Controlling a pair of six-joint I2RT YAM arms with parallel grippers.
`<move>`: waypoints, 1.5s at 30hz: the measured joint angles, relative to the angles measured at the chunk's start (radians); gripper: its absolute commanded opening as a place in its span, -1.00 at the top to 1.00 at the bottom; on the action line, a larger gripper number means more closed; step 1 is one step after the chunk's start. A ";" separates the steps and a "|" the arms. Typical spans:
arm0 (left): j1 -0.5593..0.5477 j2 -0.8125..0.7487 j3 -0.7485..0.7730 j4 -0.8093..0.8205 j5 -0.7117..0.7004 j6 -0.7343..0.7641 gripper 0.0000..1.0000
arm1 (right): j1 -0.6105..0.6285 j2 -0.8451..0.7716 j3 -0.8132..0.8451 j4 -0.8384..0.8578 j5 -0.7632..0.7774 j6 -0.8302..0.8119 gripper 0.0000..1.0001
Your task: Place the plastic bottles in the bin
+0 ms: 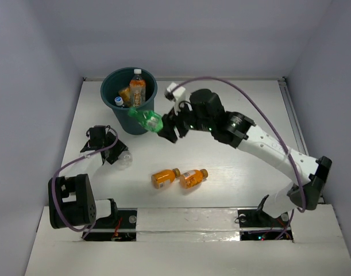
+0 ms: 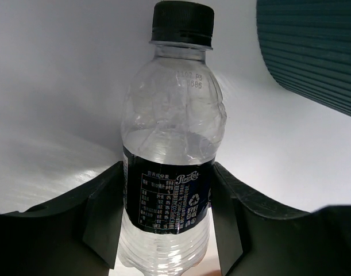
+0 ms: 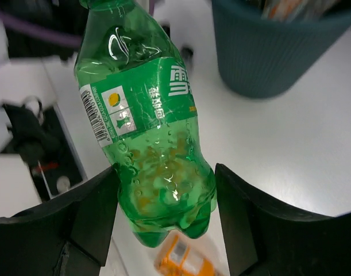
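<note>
- Two bottles were in play from above: the right gripper held the green bottle by its base, neck pointing left, right at the near-right rim of the bin.
- It was not over the opening yet, by my reading. The good move was to carry it farther and left until the whole body hung above the mouth, then let go, minding the upright orange bottle inside.
- Near left, the left gripper sat around the clear bottle on the table. The left orange bottle and right orange bottle lay side by side, untouched.
- Left wrist: the fingers pressed on the dark label of the clear bottle, one on each side, cap pointing away, with the bin at far right.
- That was a balanced mid-body hold. A straight lift would suit, once the bin was free of the other arm.
- Right wrist: the fingers clamped only the bottom end of the green bottle, most of it overhanging.
- Such a light bottle could swing, so slow travel was wise. The bin lay far right, apart from the bottle.
</note>
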State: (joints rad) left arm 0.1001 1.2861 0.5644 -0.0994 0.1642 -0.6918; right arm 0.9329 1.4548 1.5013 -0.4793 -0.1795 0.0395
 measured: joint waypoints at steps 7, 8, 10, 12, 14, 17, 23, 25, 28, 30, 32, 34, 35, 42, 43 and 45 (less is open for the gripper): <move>0.000 -0.169 -0.002 -0.070 0.020 0.013 0.40 | -0.003 0.352 0.560 0.047 0.072 0.077 -0.17; 0.000 -0.213 -0.002 -0.087 0.024 0.015 0.40 | -0.005 0.409 0.634 0.046 0.090 0.096 -0.17; 0.000 -0.299 0.001 -0.124 0.031 0.018 0.40 | -0.011 0.519 0.792 0.048 0.127 0.134 -0.19; 0.000 -0.362 0.027 -0.187 0.035 0.024 0.45 | -0.021 0.626 0.866 0.051 0.152 0.161 -0.19; -0.003 -0.385 0.077 -0.241 0.036 0.035 0.46 | -0.032 0.719 0.940 0.054 0.179 0.195 -0.26; -0.016 -0.385 0.153 -0.296 0.035 0.050 0.46 | -0.044 0.807 0.977 0.053 0.206 0.233 -0.47; -0.062 -0.360 0.306 -0.375 0.018 0.075 0.47 | -0.059 0.855 0.977 0.047 0.236 0.277 -0.87; -0.077 -0.343 0.361 -0.387 0.010 0.084 0.51 | -0.058 0.845 0.977 0.057 0.240 0.280 -0.91; -0.098 -0.315 0.447 -0.416 -0.009 0.094 0.51 | -0.059 0.821 0.976 0.066 0.250 0.280 -0.91; -0.111 -0.298 0.501 -0.424 -0.015 0.102 0.51 | -0.059 0.795 0.966 0.069 0.255 0.278 -0.81; -0.121 -0.276 0.561 -0.433 -0.018 0.109 0.51 | -0.059 0.753 0.940 0.080 0.262 0.277 -0.25; -0.127 -0.252 0.621 -0.437 -0.018 0.111 0.50 | -0.059 0.688 0.875 0.101 0.264 0.272 0.32; -0.129 -0.238 0.653 -0.431 -0.018 0.111 0.49 | -0.060 0.642 0.827 0.111 0.265 0.272 0.62; -0.132 -0.116 0.840 -0.315 -0.029 0.111 0.46 | -0.062 0.241 0.377 0.264 0.257 0.290 0.66; -0.132 -0.098 0.852 -0.287 -0.034 0.113 0.46 | -0.062 0.188 0.313 0.283 0.251 0.294 0.64; -0.132 -0.064 0.865 -0.225 -0.043 0.117 0.46 | -0.062 0.103 0.210 0.314 0.245 0.302 0.62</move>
State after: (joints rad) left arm -0.0315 1.2224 1.4296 -0.3241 0.1207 -0.5747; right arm 0.8711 1.5578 1.7111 -0.1654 0.0654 0.3416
